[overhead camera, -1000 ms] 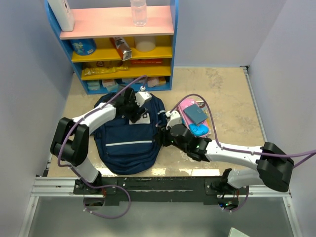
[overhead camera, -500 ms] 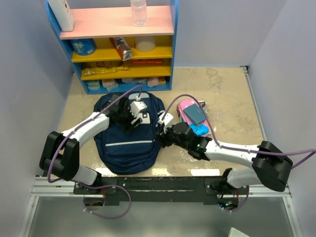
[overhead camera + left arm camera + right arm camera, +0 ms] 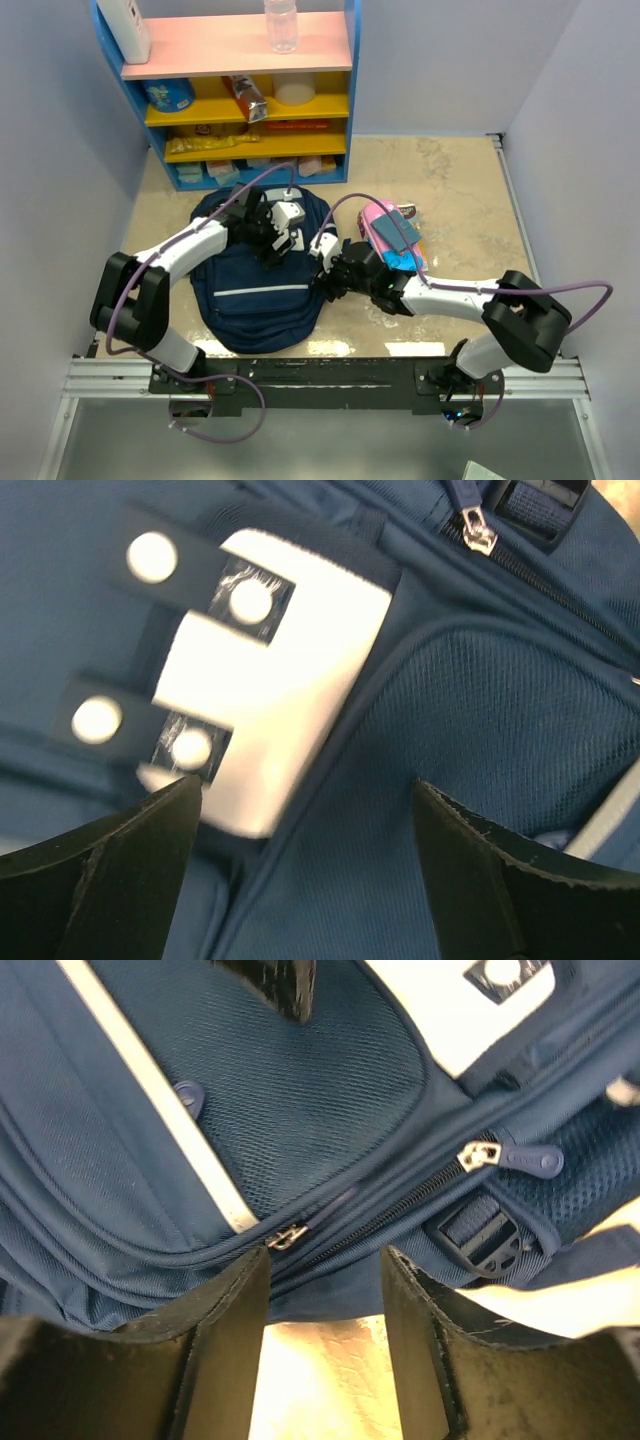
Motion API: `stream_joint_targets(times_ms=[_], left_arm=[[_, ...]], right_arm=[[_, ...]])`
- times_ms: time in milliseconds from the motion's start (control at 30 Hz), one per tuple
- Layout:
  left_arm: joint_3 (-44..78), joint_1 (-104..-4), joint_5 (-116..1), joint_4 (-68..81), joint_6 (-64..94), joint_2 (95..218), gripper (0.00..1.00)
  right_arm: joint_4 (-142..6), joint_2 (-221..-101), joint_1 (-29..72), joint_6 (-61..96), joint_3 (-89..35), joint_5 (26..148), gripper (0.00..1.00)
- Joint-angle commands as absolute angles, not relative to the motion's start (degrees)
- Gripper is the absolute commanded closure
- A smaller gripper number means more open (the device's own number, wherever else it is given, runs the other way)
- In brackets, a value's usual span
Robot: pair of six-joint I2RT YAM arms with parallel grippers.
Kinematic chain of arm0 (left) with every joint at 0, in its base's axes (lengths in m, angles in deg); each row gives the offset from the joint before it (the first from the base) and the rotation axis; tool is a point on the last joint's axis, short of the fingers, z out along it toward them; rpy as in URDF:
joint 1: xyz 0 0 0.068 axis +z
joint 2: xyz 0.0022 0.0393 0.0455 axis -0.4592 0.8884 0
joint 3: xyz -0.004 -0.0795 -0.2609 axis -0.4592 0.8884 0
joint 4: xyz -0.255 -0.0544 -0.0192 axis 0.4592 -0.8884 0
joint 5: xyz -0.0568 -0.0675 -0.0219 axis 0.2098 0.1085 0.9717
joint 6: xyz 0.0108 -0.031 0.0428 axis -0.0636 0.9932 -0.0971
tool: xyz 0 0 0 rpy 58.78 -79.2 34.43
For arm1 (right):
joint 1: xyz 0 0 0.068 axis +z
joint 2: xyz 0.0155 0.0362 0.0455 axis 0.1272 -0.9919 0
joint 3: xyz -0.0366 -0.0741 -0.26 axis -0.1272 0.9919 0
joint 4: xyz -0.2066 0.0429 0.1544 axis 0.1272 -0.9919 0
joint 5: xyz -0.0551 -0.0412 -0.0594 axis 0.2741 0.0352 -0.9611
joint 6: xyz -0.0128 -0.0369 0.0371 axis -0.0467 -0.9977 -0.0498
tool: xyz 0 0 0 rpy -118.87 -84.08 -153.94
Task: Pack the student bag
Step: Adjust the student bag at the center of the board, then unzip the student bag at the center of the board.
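Tools [image 3: 305,785] [image 3: 325,1260] agape, empty, over student bag [image 3: 255,290]

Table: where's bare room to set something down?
The far right table, bordered by the shelf, the right wall and the pink pencil case, is bare. A strip lies left of the student bag. The middle is crowded.

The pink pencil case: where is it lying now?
In the top external view, the pink pencil case lies on the table right of the student bag, just beyond the right arm, with a grey-blue flat item on it.
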State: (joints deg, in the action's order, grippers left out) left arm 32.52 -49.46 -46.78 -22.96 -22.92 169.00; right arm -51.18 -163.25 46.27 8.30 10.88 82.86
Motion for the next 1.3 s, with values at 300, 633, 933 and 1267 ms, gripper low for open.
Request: stream_joint_targets(times_ms=[300, 633, 933, 1267], left_arm=[[26.22, -49.13, -31.29, -25.26, -33.77, 177.69, 0.11], [21.12, -49.04, -28.1, -34.76, -39.14, 183.58, 1.0], [22.96, -45.97, -30.3, -33.7, -39.13, 179.01, 1.0], [23.67, -44.82, -30.04, -35.82, -39.05, 173.4, 1.0]], right_arm=[[-45.57, -150.87, 44.02, 27.82, 16.91, 85.06, 0.55], [-51.36, -153.42, 42.61, 38.11, 15.42, 81.82, 0.6], [-50.15, -155.87, 42.52, 37.85, 15.51, 81.37, 0.68], [-45.85, -164.84, 42.61, 41.71, 12.17, 80.66, 0.63]])
